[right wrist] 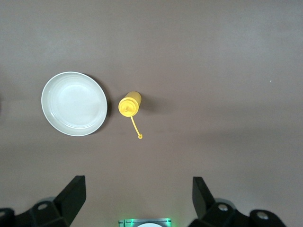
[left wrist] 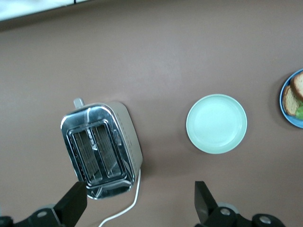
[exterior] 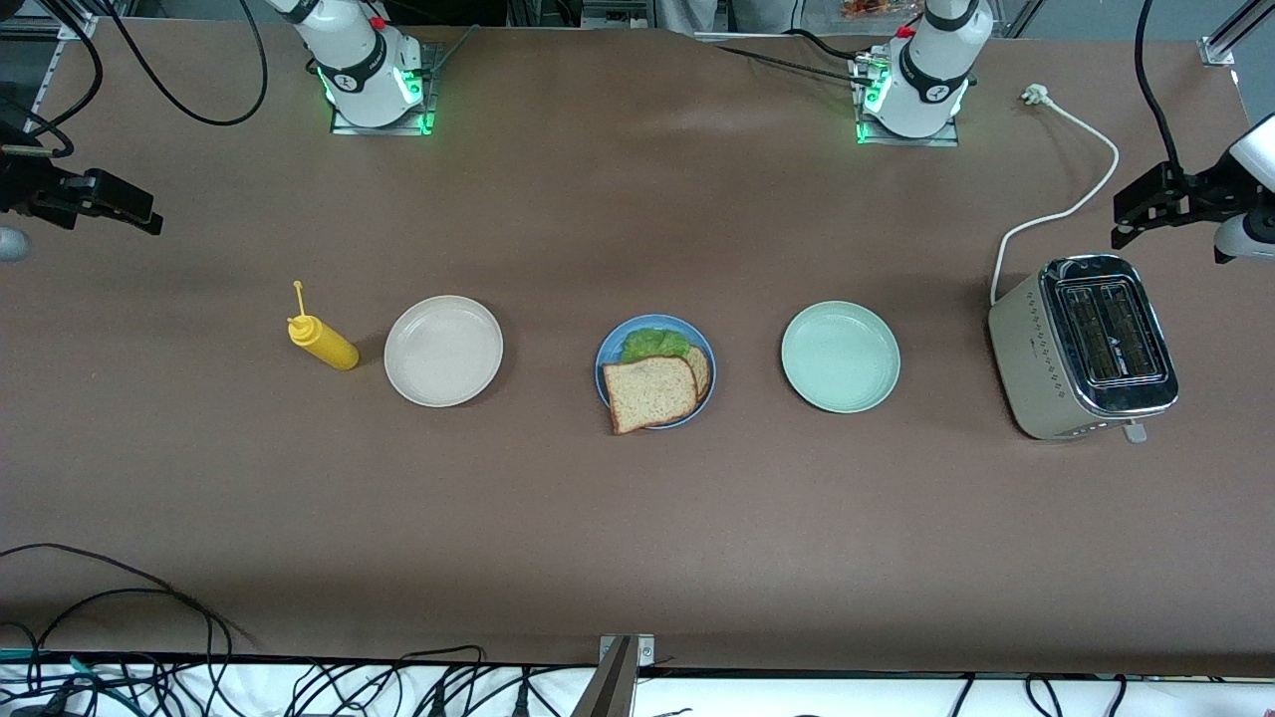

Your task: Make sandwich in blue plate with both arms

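Note:
The blue plate (exterior: 608, 358) lies mid-table and holds the sandwich. Its top bread slice (exterior: 647, 391) lies askew and overhangs the rim on the side nearer the front camera. Ruffled green lettuce (exterior: 654, 344) and the edge of a lower slice (exterior: 701, 370) show from under it. My left gripper (exterior: 1136, 209) hangs open and empty over the table's left-arm end, above the toaster (exterior: 1086, 344). The left wrist view shows that gripper (left wrist: 139, 189), the toaster (left wrist: 101, 150) and the blue plate's edge (left wrist: 288, 119). My right gripper (exterior: 134, 211) (right wrist: 137, 189) hangs open and empty at the right-arm end.
An empty mint-green plate (exterior: 840, 357) (left wrist: 217, 123) lies between the blue plate and the toaster. An empty beige-white plate (exterior: 443, 351) (right wrist: 74, 103) and a yellow squeeze bottle (exterior: 324, 342) (right wrist: 129, 104) stand toward the right arm's end. The toaster's white cord (exterior: 1071, 199) trails toward the left arm's base.

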Available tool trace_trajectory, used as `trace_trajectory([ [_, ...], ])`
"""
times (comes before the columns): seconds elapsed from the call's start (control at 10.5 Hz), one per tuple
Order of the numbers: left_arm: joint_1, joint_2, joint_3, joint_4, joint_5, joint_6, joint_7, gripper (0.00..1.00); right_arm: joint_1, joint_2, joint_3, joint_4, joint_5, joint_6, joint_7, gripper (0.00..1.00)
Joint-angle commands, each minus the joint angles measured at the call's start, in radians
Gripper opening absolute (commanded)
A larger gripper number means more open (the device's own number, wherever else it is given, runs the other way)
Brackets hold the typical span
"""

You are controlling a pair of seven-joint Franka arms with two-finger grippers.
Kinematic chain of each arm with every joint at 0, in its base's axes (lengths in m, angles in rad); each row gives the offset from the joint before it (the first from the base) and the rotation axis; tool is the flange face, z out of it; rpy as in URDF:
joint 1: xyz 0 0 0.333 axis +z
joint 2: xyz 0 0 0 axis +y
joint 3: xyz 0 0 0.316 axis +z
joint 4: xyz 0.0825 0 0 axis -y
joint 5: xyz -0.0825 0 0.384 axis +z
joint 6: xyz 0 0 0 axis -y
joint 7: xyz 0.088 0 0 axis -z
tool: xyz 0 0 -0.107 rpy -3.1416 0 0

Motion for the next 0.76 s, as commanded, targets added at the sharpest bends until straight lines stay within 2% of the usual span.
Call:
trace_trajectory([
  [0.0, 0.011, -0.009, -0.006, -0.006, 0.028, 0.028, -0.011, 1.0, 0.017, -0.005, -0.011, -0.007, -0.001, 0.025, 0.007, 1.0],
  [0.19, 0.014, -0.009, -0.006, -0.006, 0.026, 0.029, -0.01, 1.0, 0.019, 0.028, -0.012, 0.02, 0.038, 0.024, 0.0, 1.0],
  [0.48, 0.017, -0.009, -0.006, -0.006, 0.019, 0.031, -0.01, 1.0, 0.019, 0.026, -0.013, 0.023, 0.04, 0.014, 0.008, 1.0],
  [0.67, 0.084, -0.004, -0.006, -0.006, -0.09, 0.031, 0.002, 1.0, 0.019, 0.026, -0.011, 0.023, 0.038, 0.016, 0.014, 1.0],
])
